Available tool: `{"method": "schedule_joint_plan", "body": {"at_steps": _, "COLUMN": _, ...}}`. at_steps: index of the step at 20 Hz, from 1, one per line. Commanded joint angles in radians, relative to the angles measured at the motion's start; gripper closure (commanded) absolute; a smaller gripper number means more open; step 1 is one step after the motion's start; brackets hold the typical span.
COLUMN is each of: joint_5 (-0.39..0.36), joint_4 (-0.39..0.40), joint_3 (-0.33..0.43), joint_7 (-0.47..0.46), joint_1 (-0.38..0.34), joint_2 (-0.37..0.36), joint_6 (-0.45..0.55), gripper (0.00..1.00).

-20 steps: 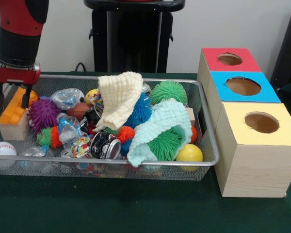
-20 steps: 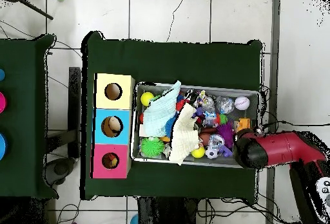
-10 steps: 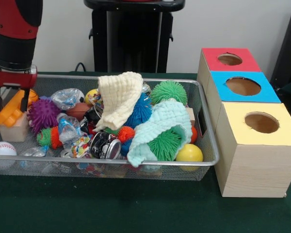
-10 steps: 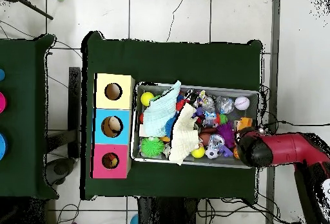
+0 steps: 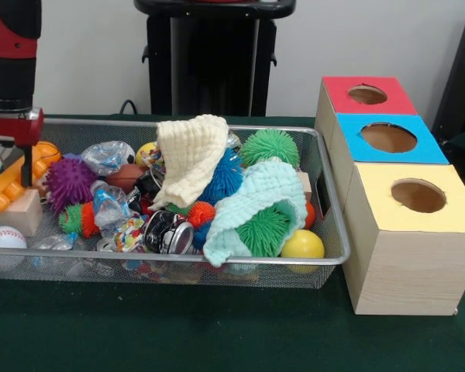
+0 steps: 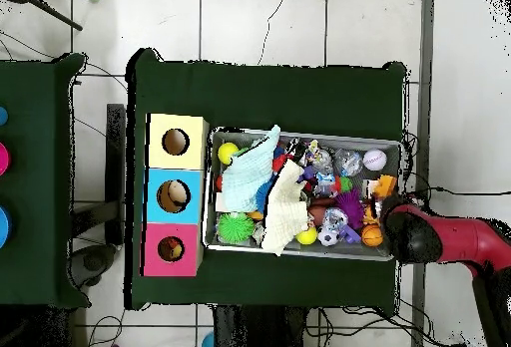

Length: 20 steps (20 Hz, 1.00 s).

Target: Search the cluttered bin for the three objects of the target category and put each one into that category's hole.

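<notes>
1. Tabletop (image 5: pixel 178 333) in dark green cloth is carrying everything, with the bin (image 5: pixel 217 259) sitting across its middle and three wooden boxes standing just beside the bin's end.
2. Arm (image 5: pixel 12 54) in red and black is hanging over the bin's end farthest from the boxes, probably because that corner is where it is searching.
3. Bin of silver wire mesh is lying heaped with toys, balls and two cloths, so much of what is underneath is being hidden.
4. Boxes are lining up in a row: yellow-faced box (image 5: pixel 415 194), blue-faced box (image 5: pixel 387 139), and red-faced box (image 5: pixel 368 94) with the hole (image 5: pixel 367 94) cut in its top, well apart from the arm.
5. Cloths, a cream cloth (image 5: pixel 190 155) and a mint cloth (image 5: pixel 256 201), are draping over spiky balls in the middle.
6. Gripper (image 5: pixel 6 159) is sitting low at the bin's corner with an orange toy (image 5: pixel 8 186) right at its fingers; whether they are clamping it or standing apart, I cannot tell.
7. Wooden block (image 5: pixel 19 217) is resting just under that orange toy, and a baseball (image 5: pixel 4 240) is lying near the rim in front.
</notes>
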Motion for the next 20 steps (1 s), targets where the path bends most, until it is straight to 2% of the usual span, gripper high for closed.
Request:
{"method": "schedule_joint_plan", "body": {"at_steps": 1, "joint_5": 0.023, "joint_4": -0.002, "joint_3": 0.032, "joint_7": -0.046, "joint_1": -0.013, "joint_2": 0.170, "joint_6": -0.022, "gripper": 1.00}}
{"method": "schedule_joint_plan", "body": {"at_steps": 7, "joint_5": 0.073, "joint_4": 0.037, "joint_3": -0.005, "joint_7": 0.005, "joint_1": 0.047, "joint_2": 0.088, "joint_6": 0.013, "gripper": 1.00}}
{"method": "schedule_joint_plan", "body": {"at_steps": 12, "joint_5": 0.146, "joint_4": 0.081, "joint_3": -0.028, "joint_7": 0.103, "joint_1": 0.100, "joint_2": 0.013, "joint_6": 0.020, "gripper": 1.00}}
{"method": "schedule_joint_plan", "body": {"at_steps": 20, "joint_5": 0.344, "joint_4": 0.165, "joint_3": -0.070, "joint_7": 0.237, "joint_1": 0.164, "joint_2": -0.079, "joint_6": 0.024, "gripper": 1.00}}
